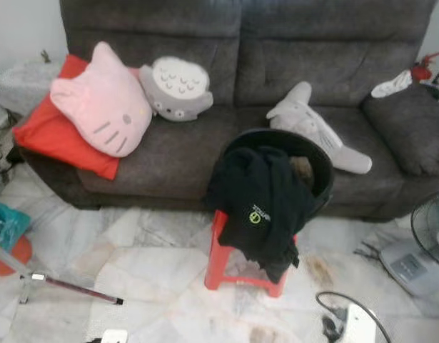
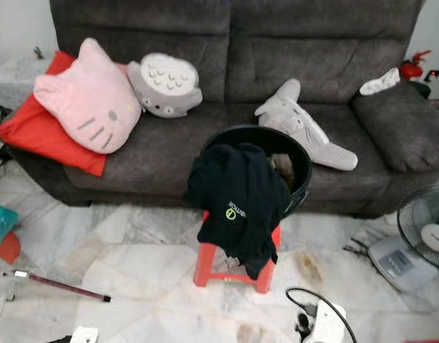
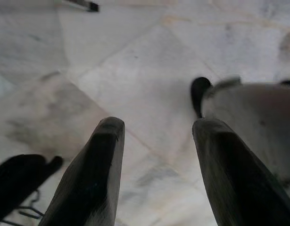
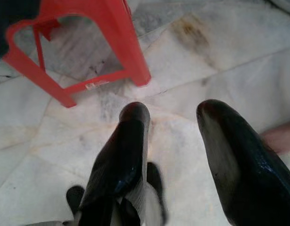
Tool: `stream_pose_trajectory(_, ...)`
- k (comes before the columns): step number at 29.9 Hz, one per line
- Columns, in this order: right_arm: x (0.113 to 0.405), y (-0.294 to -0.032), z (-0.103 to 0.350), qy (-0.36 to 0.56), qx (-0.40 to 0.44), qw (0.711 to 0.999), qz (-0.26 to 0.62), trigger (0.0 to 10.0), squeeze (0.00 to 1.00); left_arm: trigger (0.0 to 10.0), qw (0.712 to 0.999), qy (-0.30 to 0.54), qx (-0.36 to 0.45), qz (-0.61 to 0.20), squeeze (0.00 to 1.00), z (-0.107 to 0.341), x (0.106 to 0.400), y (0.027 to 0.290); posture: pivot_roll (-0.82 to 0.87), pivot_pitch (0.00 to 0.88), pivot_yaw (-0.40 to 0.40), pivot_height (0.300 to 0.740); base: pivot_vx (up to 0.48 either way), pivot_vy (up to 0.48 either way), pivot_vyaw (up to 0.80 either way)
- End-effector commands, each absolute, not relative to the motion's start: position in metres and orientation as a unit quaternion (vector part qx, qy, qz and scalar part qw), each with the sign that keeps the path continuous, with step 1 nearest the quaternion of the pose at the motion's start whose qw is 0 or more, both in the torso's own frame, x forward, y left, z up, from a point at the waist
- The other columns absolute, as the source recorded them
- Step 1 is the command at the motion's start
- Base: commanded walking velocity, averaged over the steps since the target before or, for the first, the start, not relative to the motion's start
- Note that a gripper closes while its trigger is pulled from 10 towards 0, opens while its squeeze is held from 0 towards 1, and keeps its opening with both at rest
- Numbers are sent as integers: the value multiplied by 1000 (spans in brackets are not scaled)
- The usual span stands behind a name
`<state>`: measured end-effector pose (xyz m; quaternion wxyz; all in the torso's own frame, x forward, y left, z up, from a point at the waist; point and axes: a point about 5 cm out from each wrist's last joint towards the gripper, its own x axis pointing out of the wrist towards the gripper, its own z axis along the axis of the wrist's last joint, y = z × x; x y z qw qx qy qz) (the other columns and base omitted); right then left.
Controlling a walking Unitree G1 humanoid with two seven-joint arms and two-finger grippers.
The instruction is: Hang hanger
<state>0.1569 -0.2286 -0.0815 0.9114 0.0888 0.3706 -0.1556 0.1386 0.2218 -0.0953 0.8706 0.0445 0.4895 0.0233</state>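
Note:
A black garment point(image 1: 262, 207) with a small green logo hangs over the rim of a round black basket point(image 1: 320, 166). The basket stands on a red plastic stool point(image 1: 218, 259) in front of the sofa. In the left wrist view, my left gripper point(image 3: 156, 127) is open above bare marble floor, with nothing between its fingers. My right gripper point(image 4: 173, 110) is also open and empty over the floor, a short way from the red stool's legs point(image 4: 131, 52).
A grey sofa point(image 1: 276, 57) spans the back, carrying a pink cat cushion point(image 1: 101, 107), a red cushion point(image 1: 51, 136) and grey plush toys point(image 1: 178, 89). A fan point(image 1: 427, 236) stands at the right. A power strip with cable point(image 1: 351, 318) and a thin rod point(image 1: 76, 289) lie on the floor.

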Motion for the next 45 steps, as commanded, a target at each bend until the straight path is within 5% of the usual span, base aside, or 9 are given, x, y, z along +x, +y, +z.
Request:
stream_pose_trajectory(1, 149, -233, -84, 378, 90, 906, -166, 10000, 0, 10000, 867, 496, 43, 21, 0, -97, 135, 220, -123, 58, 15, 740, 0, 334, 0)
stream_pose_trajectory(33, 151, -226, -85, 377, 101, 907, -159, 10000, 0, 10000, 865, 497, 64, -1, 0, -97, 135, 221, -105, 12, 25, 740, 0, 51, 0)
stream_pose_trajectory(45, 151, -226, -85, 380, 104, 906, -157, 10000, 0, 10000, 866, 496, 63, -1, 0, -96, 135, 221, -98, 26, 22, 740, 262, 0, 0)
